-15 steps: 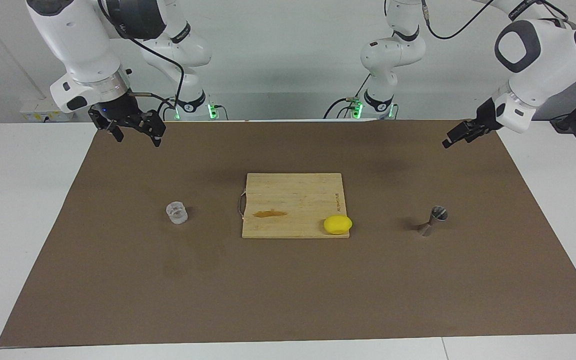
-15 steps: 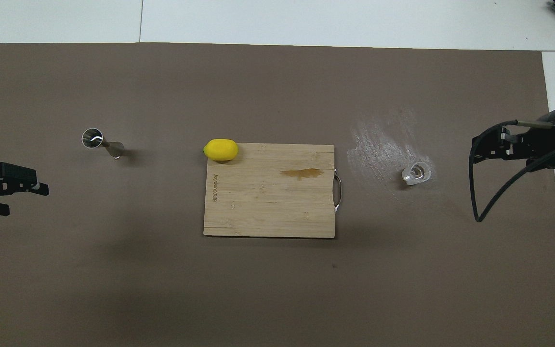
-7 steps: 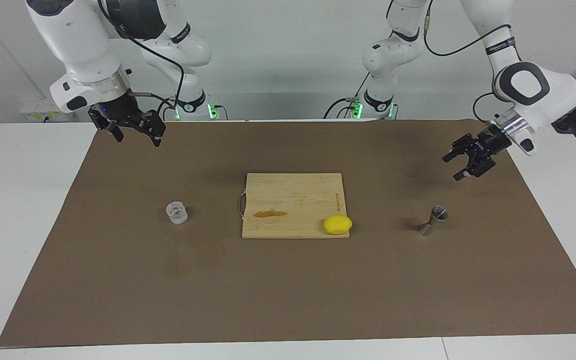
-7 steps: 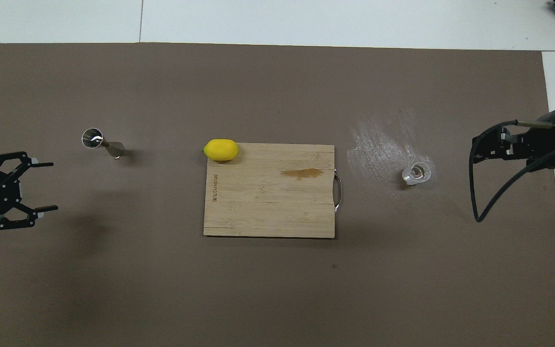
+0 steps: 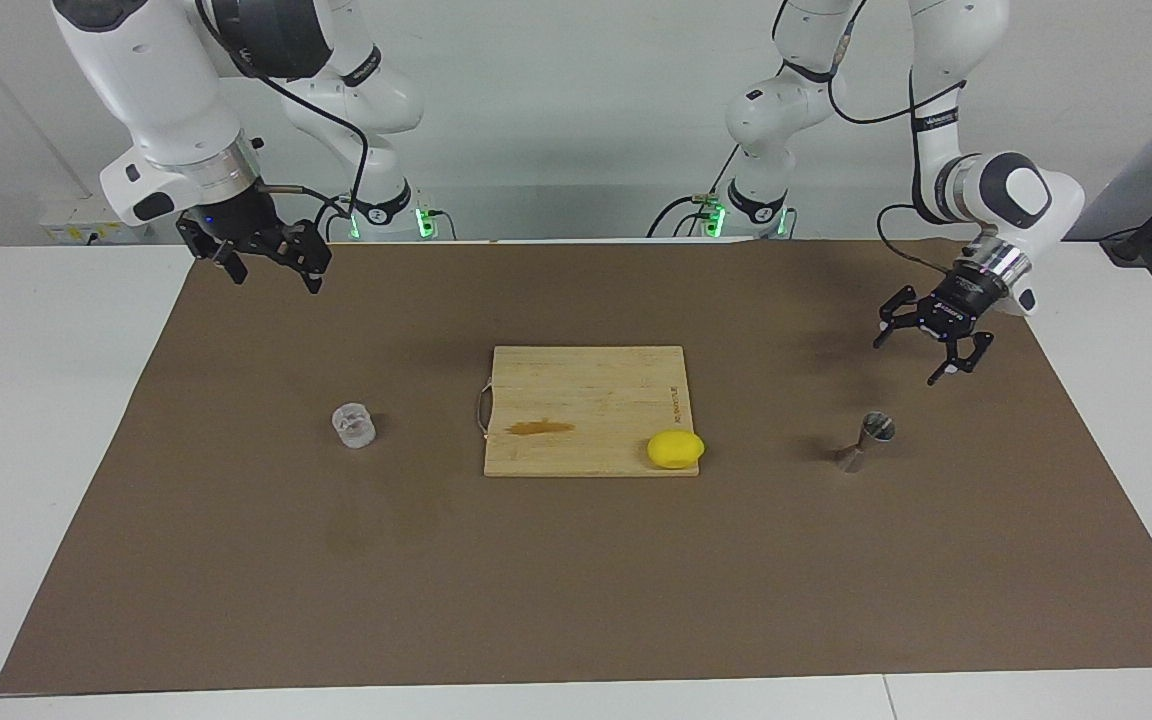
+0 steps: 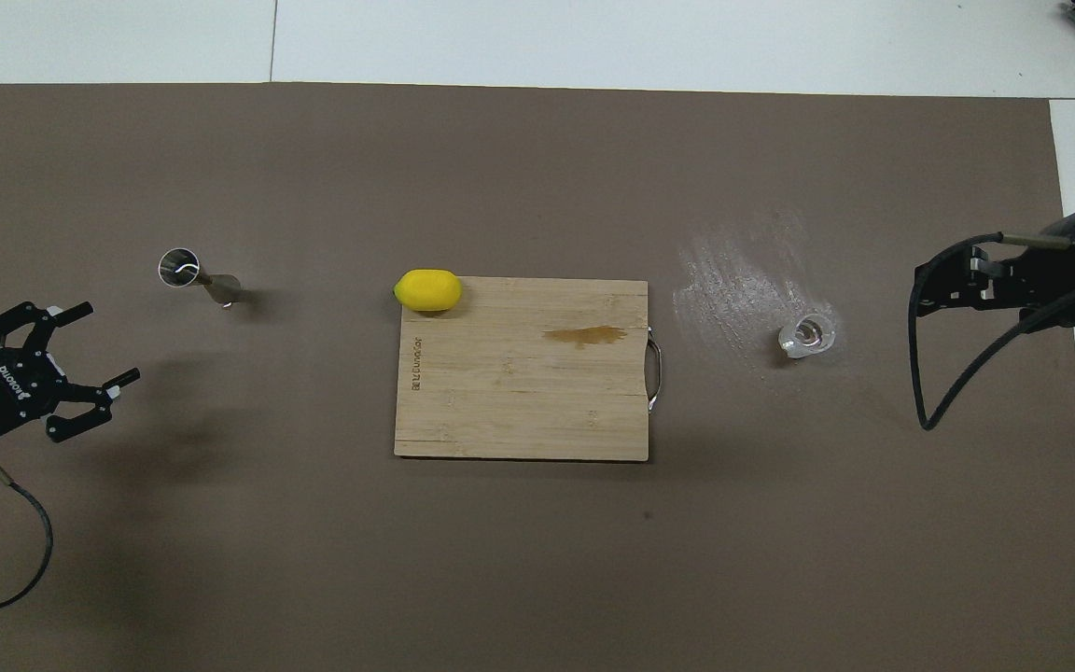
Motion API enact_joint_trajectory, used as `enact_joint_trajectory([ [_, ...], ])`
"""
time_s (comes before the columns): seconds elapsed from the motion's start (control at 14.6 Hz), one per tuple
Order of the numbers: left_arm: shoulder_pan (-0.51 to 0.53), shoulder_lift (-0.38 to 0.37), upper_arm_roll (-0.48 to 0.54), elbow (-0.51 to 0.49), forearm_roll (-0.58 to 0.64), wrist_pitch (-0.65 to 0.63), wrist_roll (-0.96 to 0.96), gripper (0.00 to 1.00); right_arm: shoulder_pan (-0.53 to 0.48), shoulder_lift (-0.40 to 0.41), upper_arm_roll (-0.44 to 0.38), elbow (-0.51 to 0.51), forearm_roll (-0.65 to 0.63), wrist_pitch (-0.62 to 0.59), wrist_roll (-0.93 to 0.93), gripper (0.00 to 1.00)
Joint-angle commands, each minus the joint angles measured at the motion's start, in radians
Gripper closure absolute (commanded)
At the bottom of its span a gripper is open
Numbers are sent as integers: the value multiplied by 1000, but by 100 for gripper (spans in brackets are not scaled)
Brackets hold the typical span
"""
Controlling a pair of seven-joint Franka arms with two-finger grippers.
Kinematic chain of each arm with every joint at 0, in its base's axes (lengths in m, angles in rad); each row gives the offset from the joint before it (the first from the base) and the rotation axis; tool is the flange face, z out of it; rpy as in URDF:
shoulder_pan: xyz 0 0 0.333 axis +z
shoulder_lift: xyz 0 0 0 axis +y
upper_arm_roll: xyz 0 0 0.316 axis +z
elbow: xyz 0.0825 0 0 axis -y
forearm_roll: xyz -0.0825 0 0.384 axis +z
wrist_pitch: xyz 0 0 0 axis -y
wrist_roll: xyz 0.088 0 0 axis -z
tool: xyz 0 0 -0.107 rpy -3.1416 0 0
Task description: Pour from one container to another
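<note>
A: Working across the facing view from nine o'clock to three, what was there?

B: The right tool (image 5: 269,268) hung with its fingers spread and nothing in them, over the brown mat (image 5: 576,580) at about ten o'clock of the glass cup (image 5: 353,424). That arm was waiting. The cup stood upright on the mat, toward the right arm's end of the counter (image 5: 36,400), well apart from the tool.

A: And the middle?

B: A wooden cutting board (image 5: 586,400) with a brownish stain (image 5: 539,427), and a lemon (image 5: 675,449) at the board's corner.

A: Then the jigger?

B: The metal jigger (image 5: 866,441) stood on the mat toward the left arm's end, at three o'clock of the board. The left tool (image 5: 926,350), also spread wide and empty, hovered at about one o'clock of it, near but not touching.

A: So which step was in hand?

B: By my reading, the approach: nothing grasped, nothing poured. Next, I'd judge, the left tool would need to come down around the jigger's narrow waist and close there, and the right arm would have to fetch the cup.
</note>
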Motion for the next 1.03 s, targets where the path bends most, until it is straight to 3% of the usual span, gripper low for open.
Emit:
enact_joint_trajectory([
  [0.0,-32,-18,-12,-55,-210,87,34,0,-16,-26,6,-32,8,14,-26,0],
  [0.14,-66,17,-15,-60,-347,116,79,0,-16,-26,6,-32,8,14,-26,0],
  [0.55,-184,67,-21,-43,-590,225,114,0,-16,-26,6,-32,8,11,-26,0],
  [0.96,-212,76,-21,-18,-650,245,131,0,-15,-26,6,-32,8,9,-27,0],
])
